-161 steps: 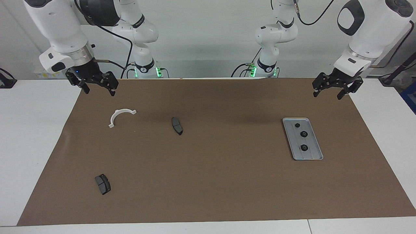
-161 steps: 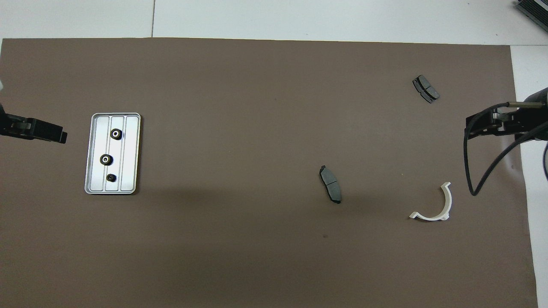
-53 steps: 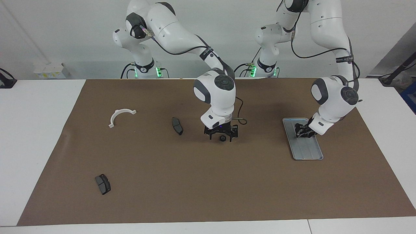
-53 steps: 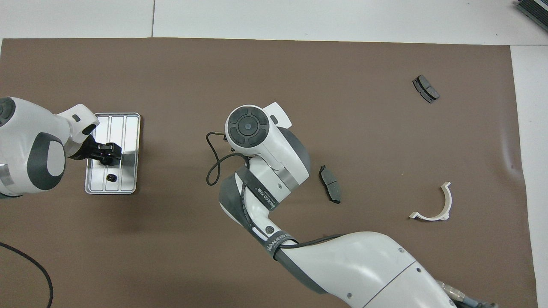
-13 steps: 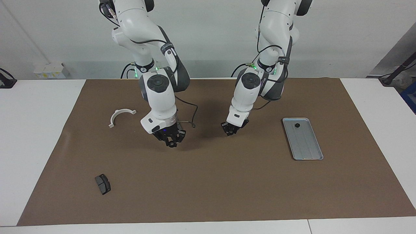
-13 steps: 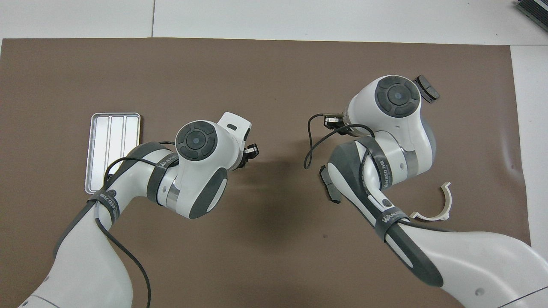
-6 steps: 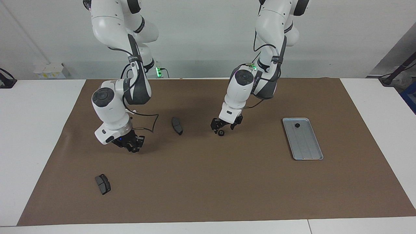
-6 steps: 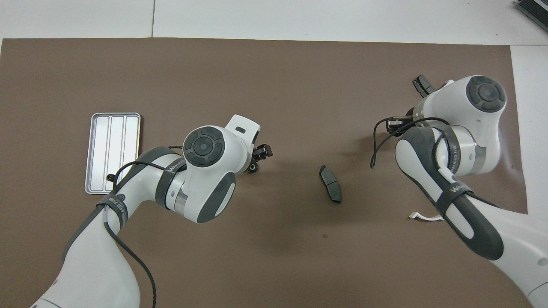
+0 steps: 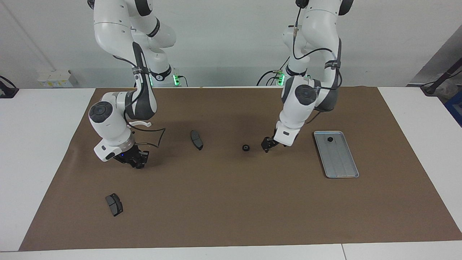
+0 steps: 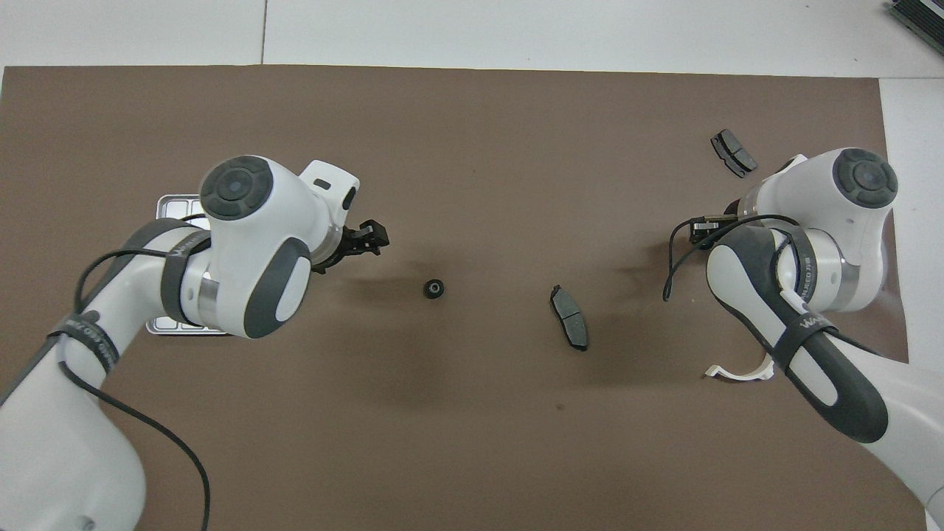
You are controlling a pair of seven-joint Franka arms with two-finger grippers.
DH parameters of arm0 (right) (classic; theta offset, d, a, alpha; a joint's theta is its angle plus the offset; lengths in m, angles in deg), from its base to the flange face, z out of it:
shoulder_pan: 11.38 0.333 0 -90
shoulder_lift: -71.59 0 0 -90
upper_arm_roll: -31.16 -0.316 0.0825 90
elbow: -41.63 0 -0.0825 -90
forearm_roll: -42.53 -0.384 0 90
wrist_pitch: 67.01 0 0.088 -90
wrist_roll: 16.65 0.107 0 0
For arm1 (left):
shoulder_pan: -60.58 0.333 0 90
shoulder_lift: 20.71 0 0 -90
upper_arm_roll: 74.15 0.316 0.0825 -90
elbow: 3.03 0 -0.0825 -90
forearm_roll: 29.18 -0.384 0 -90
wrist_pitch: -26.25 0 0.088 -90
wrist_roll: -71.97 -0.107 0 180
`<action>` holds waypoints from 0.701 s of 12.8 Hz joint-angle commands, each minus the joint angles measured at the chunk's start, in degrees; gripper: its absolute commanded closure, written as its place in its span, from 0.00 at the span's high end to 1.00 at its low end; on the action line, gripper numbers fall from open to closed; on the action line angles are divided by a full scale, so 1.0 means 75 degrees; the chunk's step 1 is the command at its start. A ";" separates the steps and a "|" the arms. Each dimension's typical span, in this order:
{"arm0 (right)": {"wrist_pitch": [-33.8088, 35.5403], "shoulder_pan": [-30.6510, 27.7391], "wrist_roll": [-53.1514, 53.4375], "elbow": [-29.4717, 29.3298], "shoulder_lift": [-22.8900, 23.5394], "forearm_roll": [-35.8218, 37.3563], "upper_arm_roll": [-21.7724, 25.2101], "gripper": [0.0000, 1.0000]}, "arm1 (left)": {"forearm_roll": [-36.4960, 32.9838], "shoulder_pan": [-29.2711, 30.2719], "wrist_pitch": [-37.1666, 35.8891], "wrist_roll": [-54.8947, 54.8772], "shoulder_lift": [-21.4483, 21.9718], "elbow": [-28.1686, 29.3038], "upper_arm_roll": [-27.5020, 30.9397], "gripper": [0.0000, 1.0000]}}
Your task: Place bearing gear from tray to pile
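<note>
gear (image 9: 245, 147) – small black ring, on mat | left gripper (image 9: 266, 145) – beside it, grip unclear | right gripper (image 9: 139, 161) – grip unclear

My left arm hides most of the tray (image 10: 171, 200) overhead; my right covers the bracket's (image 10: 737, 372) upper end.

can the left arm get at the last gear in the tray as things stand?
Probably yes. The left end effector hangs over the mat beside the tray, and the gear there sits with nothing but that arm over it.

Gear (image 9: 245, 147) between tray (image 9: 341, 167) and pad (image 9: 196, 139)
</note>
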 commanded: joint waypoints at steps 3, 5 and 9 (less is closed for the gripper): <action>-0.0135 0.0169 0.0329 -0.0140 -0.0182 -0.0217 -0.0140 1.00 | 0.0022 0.1583 -0.0888 -0.2868 0.0578 0.0406 -0.0046 0.93; -0.0135 0.0800 0.1287 -0.0351 -0.0159 -0.0206 -0.0152 1.00 | -0.0152 0.2192 -0.0783 -0.3807 0.0754 0.0816 -0.0046 0.90; -0.0064 0.2065 0.3257 -0.0866 0.0016 -0.0077 -0.0141 1.00 | -0.0470 0.2793 0.0187 -0.4642 0.1082 0.1800 -0.0057 0.85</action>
